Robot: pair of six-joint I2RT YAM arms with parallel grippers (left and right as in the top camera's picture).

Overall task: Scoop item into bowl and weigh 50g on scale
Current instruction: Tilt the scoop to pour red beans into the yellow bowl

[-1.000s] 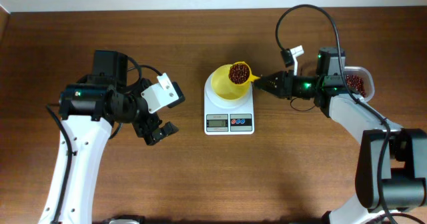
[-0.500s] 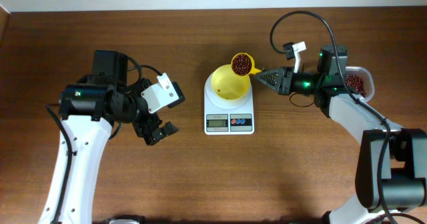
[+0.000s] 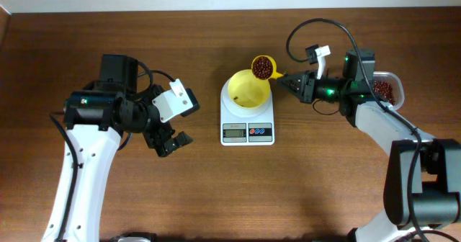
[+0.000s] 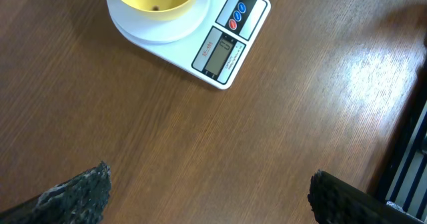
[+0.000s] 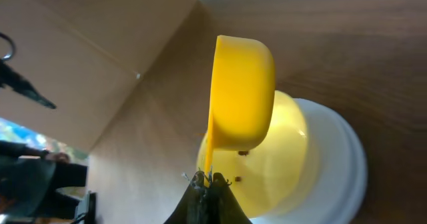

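Toward the left edge of the counter [image 3: 216,191], the left gripper [image 3: 171,142] is held with its jaws spread and nothing between them. At the middle, the scale [image 3: 247,132] is turned with its display to the near edge, and the bowl [image 3: 243,92] is set on it. Over the bowl's far right rim, the yellow scoop [image 3: 263,68], filled with beans [image 3: 263,70], is clamped by its handle in the right gripper [image 3: 283,82]; a few beans are seen in the bowl. More are kept in the clear container [image 3: 396,80] by the right edge.

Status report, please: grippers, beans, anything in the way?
Left gripper open, left of scale. Right gripper shut on scoop, beans heaped inside, at rim of bowl. Bowl on scale, nearly empty. Nothing blocking.
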